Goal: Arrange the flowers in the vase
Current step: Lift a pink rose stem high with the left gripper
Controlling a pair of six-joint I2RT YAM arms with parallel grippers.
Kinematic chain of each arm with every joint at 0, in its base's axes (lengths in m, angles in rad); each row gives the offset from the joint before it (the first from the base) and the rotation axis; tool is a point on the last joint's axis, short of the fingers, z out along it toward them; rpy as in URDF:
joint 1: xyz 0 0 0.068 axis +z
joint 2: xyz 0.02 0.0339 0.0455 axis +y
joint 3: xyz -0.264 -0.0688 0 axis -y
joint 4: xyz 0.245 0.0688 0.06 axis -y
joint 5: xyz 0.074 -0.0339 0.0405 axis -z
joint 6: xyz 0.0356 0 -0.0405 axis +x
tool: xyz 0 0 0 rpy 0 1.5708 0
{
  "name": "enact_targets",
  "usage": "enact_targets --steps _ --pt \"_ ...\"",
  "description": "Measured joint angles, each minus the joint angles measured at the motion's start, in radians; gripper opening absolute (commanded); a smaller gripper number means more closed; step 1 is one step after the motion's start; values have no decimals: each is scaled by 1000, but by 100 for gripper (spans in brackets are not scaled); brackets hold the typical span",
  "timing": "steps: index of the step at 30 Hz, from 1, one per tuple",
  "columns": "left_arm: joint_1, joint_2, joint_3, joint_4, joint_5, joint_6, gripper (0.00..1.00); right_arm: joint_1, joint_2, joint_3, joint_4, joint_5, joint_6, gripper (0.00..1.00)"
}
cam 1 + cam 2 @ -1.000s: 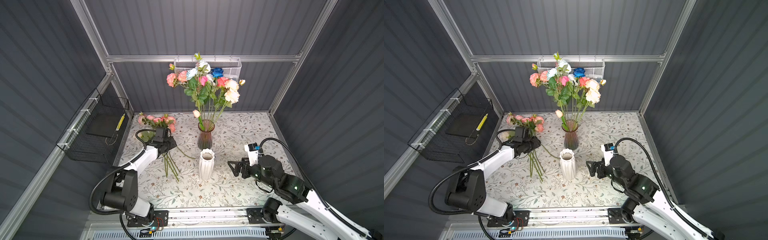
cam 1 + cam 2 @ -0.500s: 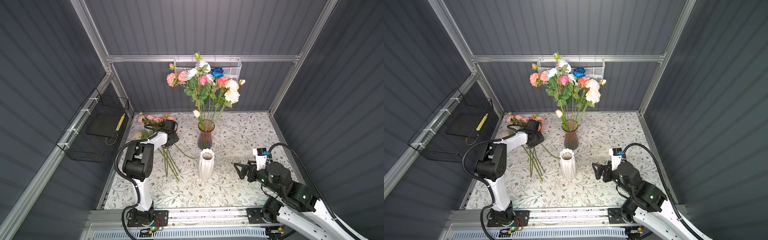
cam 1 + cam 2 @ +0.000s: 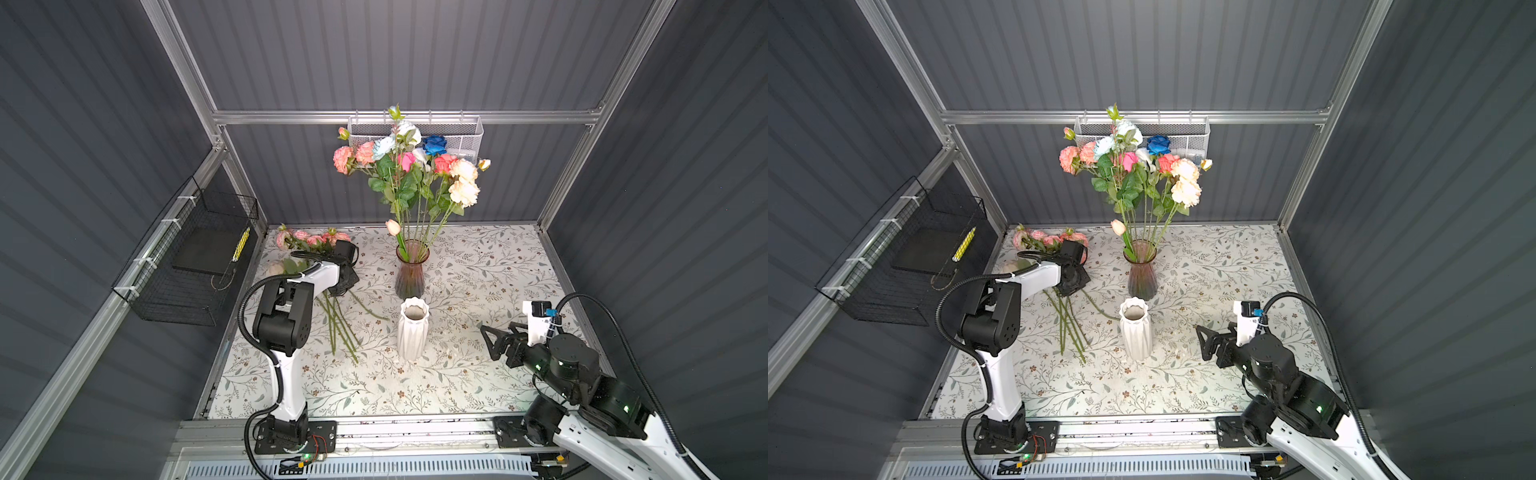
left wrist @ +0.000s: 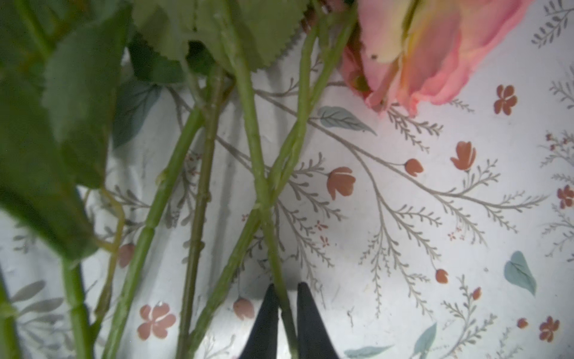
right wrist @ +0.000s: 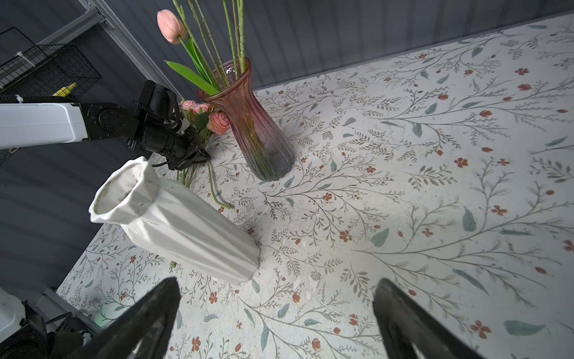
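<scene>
Several loose flowers [image 3: 309, 240] with pink blooms lie at the back left of the table, their green stems [image 3: 338, 328] fanned toward the front. My left gripper [image 4: 285, 287] is down among them and shut on one green stem [image 4: 262, 186]; in both top views it sits at the stems' upper part [image 3: 344, 286] [image 3: 1072, 284]. A dark pink glass vase [image 3: 411, 270] holds a tall mixed bouquet [image 3: 409, 166]. In front of it stands a white ribbed vase [image 3: 412, 328], empty. My right gripper [image 5: 279, 287] hovers open to the right of the white vase [image 5: 186, 230], holding nothing.
A black wire basket [image 3: 195, 266] with a yellow item hangs on the left wall. A white mesh basket [image 3: 457, 129] hangs on the back rail behind the bouquet. Grey walls close the table on three sides.
My left gripper has closed on a stem, and the left arm's elbow has risen upright. The right arm has drawn back toward the front right, still open.
</scene>
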Motion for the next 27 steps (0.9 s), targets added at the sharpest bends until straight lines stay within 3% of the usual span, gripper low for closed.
enact_targets --steps 8,20,27 --pt "0 -200 -6 -17 -49 18 0 0 -30 0 -7 46 -21 99" --pt "-9 -770 -163 2 -139 83 0 0 -55 0 -7 101 -22 99" --pt "-142 -1050 -222 80 -89 153 0 0 -86 5 60 4 -52 99"
